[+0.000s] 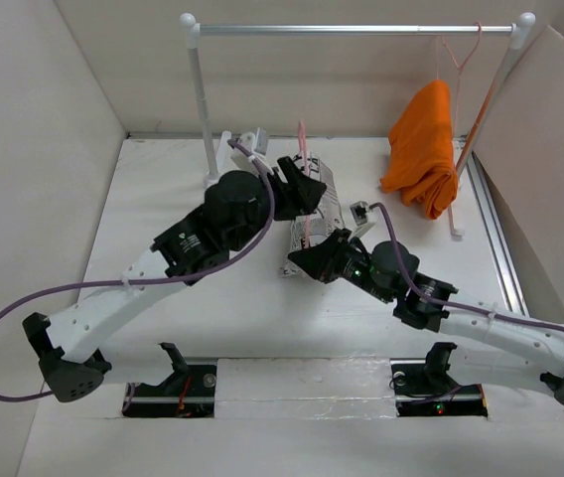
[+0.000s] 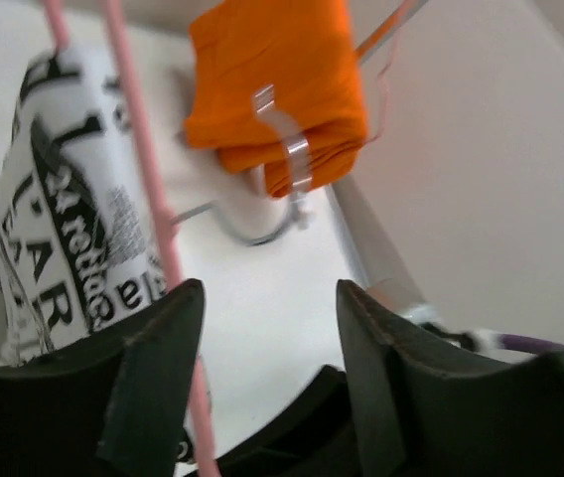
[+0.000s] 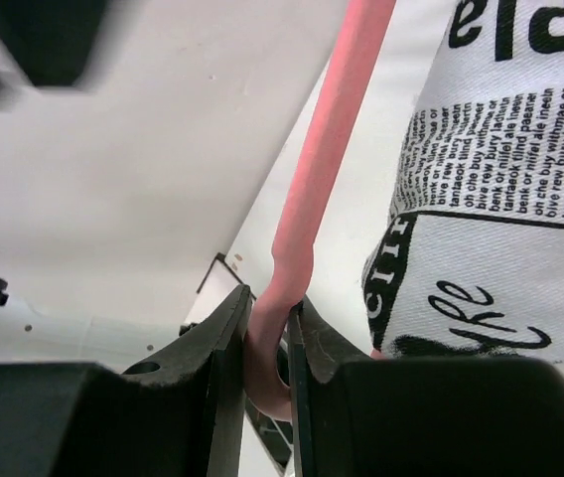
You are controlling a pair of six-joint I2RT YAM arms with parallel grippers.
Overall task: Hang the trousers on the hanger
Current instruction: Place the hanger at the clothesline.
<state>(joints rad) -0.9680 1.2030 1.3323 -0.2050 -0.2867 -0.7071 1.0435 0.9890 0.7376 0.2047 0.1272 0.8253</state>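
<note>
2 grippers meet at the middle of the table (image 1: 153, 189) in the top view. The left gripper (image 1: 307, 187) is at the far end of the folded trousers (image 1: 327, 211) and the right gripper (image 1: 302, 260) at the near end. The pink hanger (image 1: 303, 149) runs away from the arm bases, along the left edge of the bundle, so its long axis joins 1 claw to the other. An orange cloth (image 1: 424, 149) hangs from the rack (image 1: 361, 30), well apart to the right.

From the left wrist, the left gripper (image 2: 267, 338) is spread wide and holds nothing. A rod of the hanger (image 2: 148, 199) passes just inside the finger on the picture's left, touching or nearly so. The trousers (image 2: 59, 219) lie beyond that rod, outside the gap.

From the right wrist, the right gripper (image 3: 267, 310) is pinched narrow on a bend of the hanger (image 3: 327, 149), which rises straight away from the fingers. The trousers (image 3: 500, 199) sit just beside it on the picture's right. I cannot tell whether the cloth is threaded over a bar or only lying against it.

My judgement: the right arm has the hanger, and the left, being open, is the 1 free to pull fabric across.
</note>
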